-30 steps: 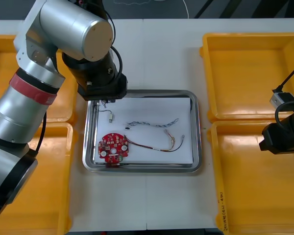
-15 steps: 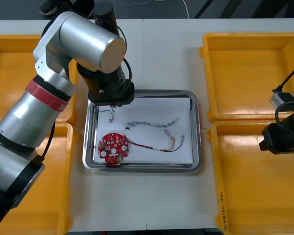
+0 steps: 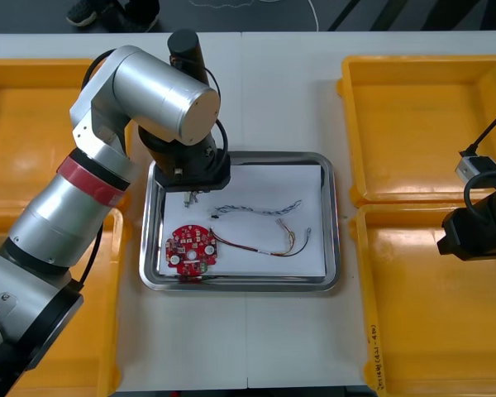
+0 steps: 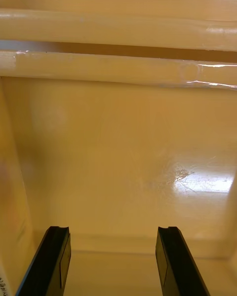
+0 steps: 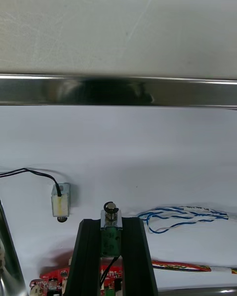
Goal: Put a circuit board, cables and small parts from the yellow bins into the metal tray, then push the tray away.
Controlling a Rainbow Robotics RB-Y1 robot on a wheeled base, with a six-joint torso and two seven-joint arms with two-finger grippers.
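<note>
In the left wrist view my left gripper point(image 5: 111, 249) is shut on a small metal part point(image 5: 110, 216) with a green body, held low over the white inside of the metal tray point(image 5: 118, 90). Beside the fingers lies another small metal part point(image 5: 59, 205) with a black wire. The blue and white cable point(image 5: 185, 216) and the red circuit board point(image 5: 49, 282) lie close by. From the front, the left gripper point(image 3: 190, 192) hangs over the tray's point(image 3: 334, 248) back left corner, behind the circuit board point(image 3: 188, 251). My right gripper point(image 4: 112, 264) is open over bare bin floor.
A red and yellow cable point(image 3: 273, 244) lies in the tray beside the board, with the blue and white cable point(image 3: 256, 208) behind it. Yellow bins stand at the left point(image 3: 16, 141), point(image 3: 74, 347) and right point(image 3: 422, 124), point(image 3: 438, 331). The right arm point(image 3: 475, 231) is parked over the near right bin.
The left arm has swung right and its gripper has shifted a little right and nearer over the tray's back left corner. The right arm has not moved.
</note>
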